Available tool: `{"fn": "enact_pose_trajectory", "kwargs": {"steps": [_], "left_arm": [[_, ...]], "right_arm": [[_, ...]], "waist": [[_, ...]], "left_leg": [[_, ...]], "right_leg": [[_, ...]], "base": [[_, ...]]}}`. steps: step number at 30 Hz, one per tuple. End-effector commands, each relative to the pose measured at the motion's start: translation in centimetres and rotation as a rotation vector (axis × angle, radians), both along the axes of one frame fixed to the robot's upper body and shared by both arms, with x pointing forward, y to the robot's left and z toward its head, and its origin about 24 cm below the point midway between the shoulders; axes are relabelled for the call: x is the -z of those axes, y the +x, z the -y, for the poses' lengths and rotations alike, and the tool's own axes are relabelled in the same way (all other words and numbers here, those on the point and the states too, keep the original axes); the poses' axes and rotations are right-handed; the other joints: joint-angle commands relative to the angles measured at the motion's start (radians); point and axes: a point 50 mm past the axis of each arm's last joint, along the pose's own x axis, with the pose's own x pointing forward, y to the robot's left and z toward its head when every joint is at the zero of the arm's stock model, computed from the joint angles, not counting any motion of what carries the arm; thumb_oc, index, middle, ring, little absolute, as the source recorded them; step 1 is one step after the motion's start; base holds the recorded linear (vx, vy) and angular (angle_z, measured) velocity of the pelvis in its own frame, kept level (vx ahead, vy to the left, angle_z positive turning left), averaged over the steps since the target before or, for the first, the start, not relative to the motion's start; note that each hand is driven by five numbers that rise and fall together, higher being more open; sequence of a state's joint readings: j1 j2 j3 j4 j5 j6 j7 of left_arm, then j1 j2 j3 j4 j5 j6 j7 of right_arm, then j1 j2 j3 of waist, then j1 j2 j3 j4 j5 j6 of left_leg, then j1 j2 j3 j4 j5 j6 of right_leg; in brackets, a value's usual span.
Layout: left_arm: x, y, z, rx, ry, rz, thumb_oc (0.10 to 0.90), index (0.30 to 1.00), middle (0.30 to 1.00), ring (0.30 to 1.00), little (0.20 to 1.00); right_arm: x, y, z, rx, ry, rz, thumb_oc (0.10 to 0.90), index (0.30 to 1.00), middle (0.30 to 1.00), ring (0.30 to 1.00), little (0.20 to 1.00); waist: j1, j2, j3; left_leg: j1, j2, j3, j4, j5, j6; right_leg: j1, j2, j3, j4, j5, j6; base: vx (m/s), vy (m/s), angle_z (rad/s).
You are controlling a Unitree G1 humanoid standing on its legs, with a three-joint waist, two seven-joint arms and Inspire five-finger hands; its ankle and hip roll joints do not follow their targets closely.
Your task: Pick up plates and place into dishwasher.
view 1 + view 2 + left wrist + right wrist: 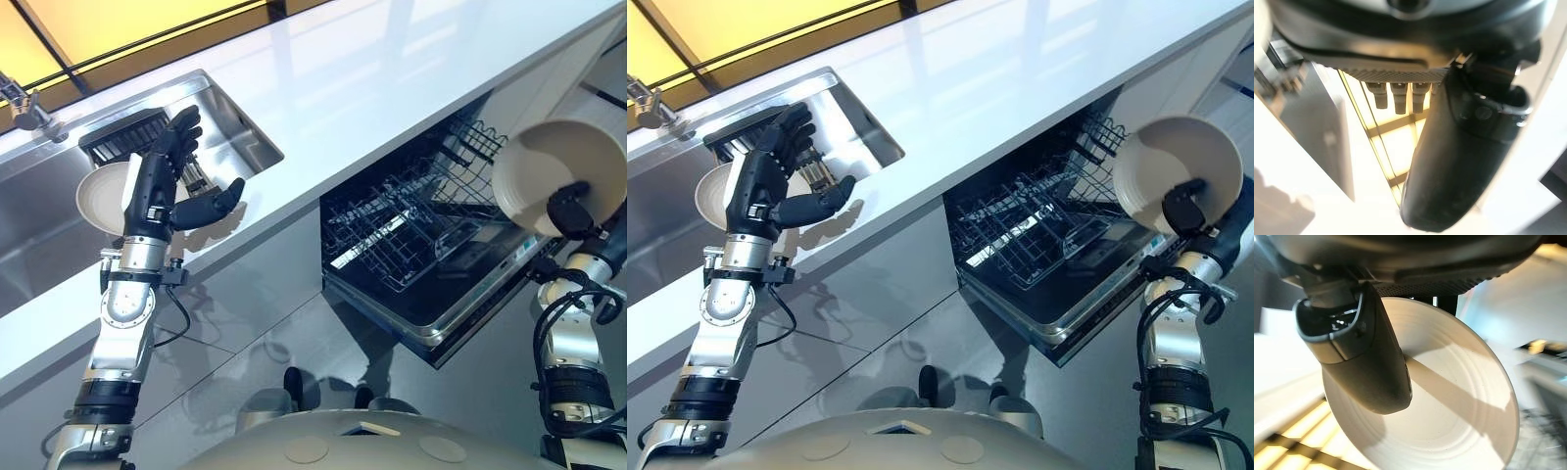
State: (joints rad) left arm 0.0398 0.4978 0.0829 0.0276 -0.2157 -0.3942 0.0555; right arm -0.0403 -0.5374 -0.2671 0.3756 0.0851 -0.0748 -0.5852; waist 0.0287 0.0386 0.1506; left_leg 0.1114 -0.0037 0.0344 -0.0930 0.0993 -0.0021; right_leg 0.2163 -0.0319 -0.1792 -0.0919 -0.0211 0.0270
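Observation:
My right hand [574, 210] is shut on a white plate [554, 157], held on edge above the right end of the open dishwasher. In the right wrist view the thumb [1367, 363] presses on the plate's ribbed face [1459, 401]. A second white plate [96, 201] leans in the sink [39, 230]. My left hand [159, 186] is raised in front of that plate, open, with fingers straight and the thumb [1459, 161] spread wide. I cannot tell whether it touches the plate. The dishwasher's lower rack [411, 230] is pulled out over the lowered door [460, 318].
A white countertop [392, 78] runs diagonally above the dishwasher. A dark ridged holder [122, 137] lies in the steel sink behind the left hand. A metal faucet [24, 108] stands at the far left. Wire tines fill the rack.

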Motion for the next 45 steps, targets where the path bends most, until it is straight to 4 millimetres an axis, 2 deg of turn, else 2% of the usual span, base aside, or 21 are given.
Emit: {"fn": "enact_pose_trajectory", "kwargs": {"steps": [1,8,17,24,32,39,40,41,45], "left_arm": [[-4.8,0.5,-2.0,-0.083,0.06,0.219,0.8,0.9,0.9,0.9,0.9],[-5.3,0.5,-3.2,-0.166,0.061,0.212,0.8,0.9,0.9,0.9,0.9],[-6.8,1.2,-3.1,-0.137,0.037,0.26,0.8,0.9,0.9,0.9,0.9],[-7.3,1.1,-3.4,-0.09,0.061,0.244,0.8,0.9,0.9,0.9,0.9],[-6.3,1.0,-2.2,-0.075,-0.008,0.254,0.8,0.9,0.9,0.9,0.9],[-7.4,1.6,-1.0,-0.045,-0.037,0.327,0.8,0.9,0.9,0.9,0.9],[-7.6,1.6,-1.0,-0.044,-0.039,0.338,0.8,0.9,0.9,0.9,0.9],[-7.8,1.6,-1.0,-0.041,-0.042,0.343,0.8,0.9,0.9,0.9,0.9],[-7.6,1.3,-0.9,-0.027,-0.04,0.343,0.8,0.9,0.9,0.9,0.9]], "right_arm": [[-6.9,2.3,1.7,-0.009,-0.284,0.092,0.1,0.3,0.3,0.3,0.2],[-7.4,2.5,3.6,0.051,-0.461,-0.167,0.1,0.3,0.3,0.3,0.2],[-12.3,4.2,6.5,0.218,-0.569,-0.261,0.1,0.3,0.3,0.3,0.2],[-14.3,4.5,7.9,0.302,-0.679,-0.391,0.1,0.3,0.3,0.3,0.2],[-12.9,5.3,7.7,0.24,-0.706,-0.552,0.1,0.3,0.3,0.3,0.2],[-13.6,7.4,6.3,0.186,-0.703,-0.561,0.1,0.3,0.3,0.3,0.2],[-13.7,7.9,5.8,0.161,-0.709,-0.555,0.575,0.707,0.707,0.707,0.675],[-13.7,8.1,5.5,0.146,-0.715,-0.549,0.8,0.9,0.9,0.9,0.9],[-12.7,8.6,4.4,0.056,-0.723,-0.505,0.8,0.9,0.9,0.9,0.9]], "waist": [[0.024,-0.014,-0.072],[0.046,-0.009,-0.05],[0.094,0.018,0.032],[0.117,0.035,0.066],[0.112,0.066,0.094],[0.105,0.085,0.159],[0.102,0.084,0.167],[0.101,0.083,0.171],[0.094,0.071,0.166]], "left_leg": [[0.072,-0.049,0.004,0.007,-0.154,0.015],[0.065,-0.046,-0.042,0.02,-0.143,0.0],[-0.065,-0.046,-0.105,0.114,-0.116,-0.035],[-0.122,-0.043,-0.123,0.135,-0.098,-0.05],[-0.148,-0.052,-0.124,0.128,-0.078,-0.052],[-0.22,-0.062,-0.108,0.148,-0.066,-0.036],[-0.224,-0.061,-0.103,0.145,-0.064,-0.033],[-0.224,-0.061,-0.099,0.143,-0.062,-0.031],[-0.206,-0.063,-0.094,0.13,-0.063,-0.021]], "right_leg": [[-0.059,0.042,-0.012,0.093,-0.079,0.023],[-0.077,0.038,-0.041,0.154,-0.107,0.011],[-0.142,0.027,-0.068,0.205,-0.118,-0.019],[-0.172,0.018,-0.086,0.203,-0.115,-0.024],[-0.213,-0.002,-0.078,0.209,-0.105,-0.015],[-0.306,-0.01,-0.052,0.233,-0.078,-0.006],[-0.312,-0.009,-0.046,0.229,-0.072,-0.005],[-0.314,-0.009,-0.043,0.228,-0.069,-0.004],[-0.296,-0.003,-0.03,0.209,-0.059,0.0]], "base": [[0.14,-0.069,0.14],[0.15,-0.073,0.22],[0.03,-0.052,0.24],[0.0,-0.01,0.22],[-0.01,0.068,0.09],[-0.18,0.034,0.02],[-0.13,0.018,-0.06],[-0.11,0.019,-0.1],[-0.03,0.013,-0.09]]}}
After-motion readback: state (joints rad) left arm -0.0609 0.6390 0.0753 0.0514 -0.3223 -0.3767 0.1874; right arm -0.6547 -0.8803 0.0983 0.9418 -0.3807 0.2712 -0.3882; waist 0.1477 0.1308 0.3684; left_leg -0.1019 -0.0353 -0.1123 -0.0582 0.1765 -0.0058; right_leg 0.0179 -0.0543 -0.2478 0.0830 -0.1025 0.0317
